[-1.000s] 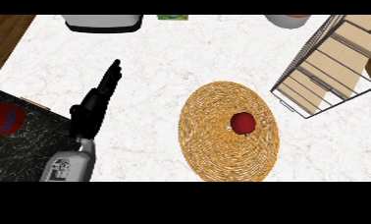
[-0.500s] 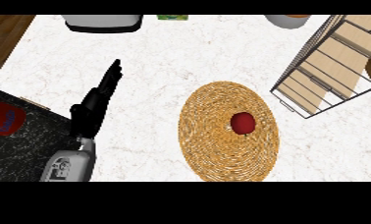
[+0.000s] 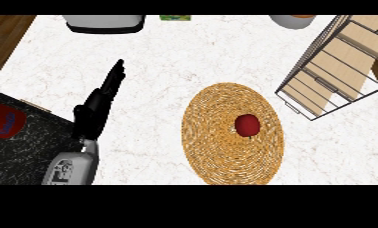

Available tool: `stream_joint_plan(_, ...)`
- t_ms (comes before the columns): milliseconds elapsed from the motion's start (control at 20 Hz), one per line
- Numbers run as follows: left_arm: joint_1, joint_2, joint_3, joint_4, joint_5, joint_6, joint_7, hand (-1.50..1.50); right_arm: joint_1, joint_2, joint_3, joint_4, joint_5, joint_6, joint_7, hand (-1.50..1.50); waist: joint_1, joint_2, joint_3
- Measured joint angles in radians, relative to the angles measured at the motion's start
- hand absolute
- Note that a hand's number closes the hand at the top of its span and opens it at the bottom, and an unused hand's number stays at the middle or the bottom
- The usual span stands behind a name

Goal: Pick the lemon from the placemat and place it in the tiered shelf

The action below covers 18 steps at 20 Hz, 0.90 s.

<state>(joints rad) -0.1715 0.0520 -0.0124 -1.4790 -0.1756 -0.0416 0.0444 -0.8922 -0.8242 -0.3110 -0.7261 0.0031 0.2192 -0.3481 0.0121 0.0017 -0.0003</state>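
Head view: a red round fruit (image 3: 247, 124) lies on the woven round placemat (image 3: 221, 159), right of its centre and apart from the tiered shelf (image 3: 332, 67) at the right edge. At the left, the left hand (image 3: 100, 104) rests above the white counter (image 3: 177, 62) with fingers straight, holding nothing.

White stone counter (image 3: 170, 67) with a grey box (image 3: 103, 23) at the far edge, a small green thing (image 3: 175, 17) just beside it, a pale bowl (image 3: 293, 21) further right, and a dark speckled slab (image 3: 33, 147) with a red and blue patch (image 3: 10, 122) at the near left corner.
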Motion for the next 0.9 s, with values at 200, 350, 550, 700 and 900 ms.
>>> stream_joint_plan(200, -0.001, 0.003, 0.002, -0.017, 0.003, -0.003, 0.017, 0.0, -0.038, -0.011, -0.015, 0.026, -0.03, 0.067, 0.022, -1.5, 0.0, 0.0, 0.0)
stream_joint_plan(350, -0.014, -0.005, 0.0, -0.01, -0.001, 0.006, 0.027, 0.0, -0.074, -0.036, -0.055, 0.065, -0.072, 0.101, 0.055, -1.5, -0.001, 0.001, 0.0)
stream_joint_plan(550, 0.014, -0.012, -0.014, -0.023, -0.01, 0.009, 0.018, 0.0, -0.138, -0.077, -0.137, 0.139, -0.158, 0.123, 0.16, -1.5, 0.003, 0.001, 0.0)
stream_joint_plan(700, -0.001, -0.001, 0.003, 0.001, 0.001, 0.0, 0.003, 0.0, -0.17, -0.155, -0.189, 0.209, -0.193, 0.14, 0.216, -1.5, 0.003, 0.004, 0.0)
stream_joint_plan(900, -0.003, -0.002, -0.003, 0.01, -0.001, -0.004, -0.01, 0.0, -0.205, -0.264, -0.217, 0.308, -0.2, 0.165, 0.294, -1.5, 0.012, 0.009, 0.001)
